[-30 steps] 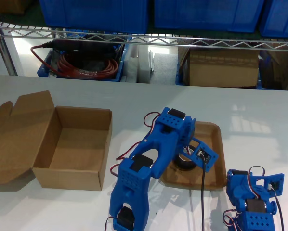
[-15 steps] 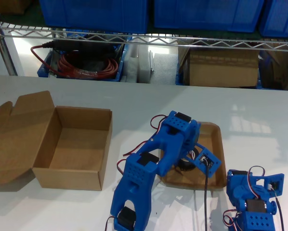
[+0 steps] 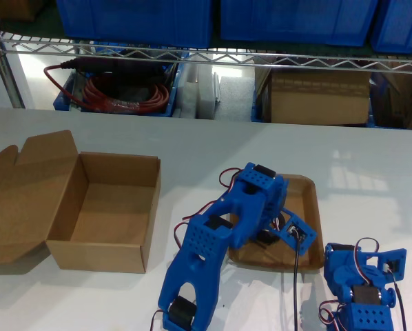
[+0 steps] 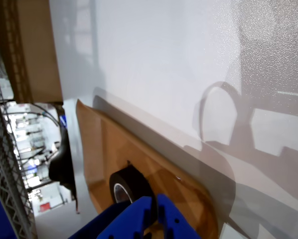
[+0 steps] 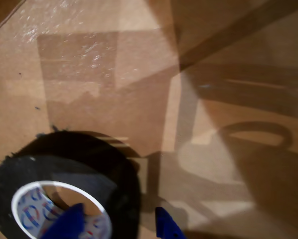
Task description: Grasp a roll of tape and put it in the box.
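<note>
**Straddling the tape, not yet pinching**

Hovering low over the shallow brown cardboard tray with rounded corners (image 3: 311,207), with my second claw (image 5: 116,226) spread open across the wall of the small black ring of tape with its pale printed core (image 5: 49,159). One blue fingertip (image 5: 67,224) down inside the core, the other just outside the ring. No squeeze visible yet; judged as the last beat before the grasp.

Tape lying flat on the tray floor, near the middle of the tray's length, slightly left in the exterior view. Deep brown cardboard box with tall walls and an open lid flap (image 3: 103,256) well apart from it, toward the exterior view's left on the white counter (image 3: 213,141), and seemingly empty.

Risks from here:
- Closing with the inner tip too shallow: likely to skate off the core's rim and flip or shove the ring against the tray wall.
- Pinching only one wall: ring may hang tilted and swing on the lift, then slip out on the way to the box.
- Lifting low: tape or finger could catch the tray rim and drag the light tray along.
- Crossing too low: risk of clipping the box's near wall.

Folded blue arm (image 3: 364,289) parked at the exterior view's lower right; my first claw looks closed or nearly so.
</note>
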Controlling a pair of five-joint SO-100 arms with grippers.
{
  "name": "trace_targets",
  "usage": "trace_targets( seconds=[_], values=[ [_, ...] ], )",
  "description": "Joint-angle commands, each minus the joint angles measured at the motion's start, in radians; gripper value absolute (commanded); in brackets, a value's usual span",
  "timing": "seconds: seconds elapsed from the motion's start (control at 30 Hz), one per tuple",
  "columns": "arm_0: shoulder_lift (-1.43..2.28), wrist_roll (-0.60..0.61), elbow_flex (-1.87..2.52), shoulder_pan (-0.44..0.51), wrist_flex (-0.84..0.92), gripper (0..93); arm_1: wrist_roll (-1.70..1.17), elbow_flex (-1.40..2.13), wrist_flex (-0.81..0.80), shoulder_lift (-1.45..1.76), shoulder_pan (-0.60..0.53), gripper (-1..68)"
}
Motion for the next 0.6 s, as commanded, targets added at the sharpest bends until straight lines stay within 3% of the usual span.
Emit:
trace_targets(
  seconds=[0.0, 0.07, 0.37, 0.57],
  values=[
    [-0.006, -0.012, -0.057, 0.012, -0.031, 8.2, 0.003, 0.014, -0.005, 0.006, -0.003, 0.3],
    [-0.017, -0.021, -0.071, 0.023, -0.034, -0.1, 0.003, 0.014, -0.005, 0.006, -0.003, 0.3],
    [0.071, 0.014, -0.069, 0.012, -0.035, -0.2, 0.003, 0.014, -0.005, 0.006, -0.003, 0.3],
    [0.387, 0.044, -0.071, -0.149, 0.018, -0.2, 0.003, 0.014, -0.005, 0.006, -0.003, 0.3]
  ],
)
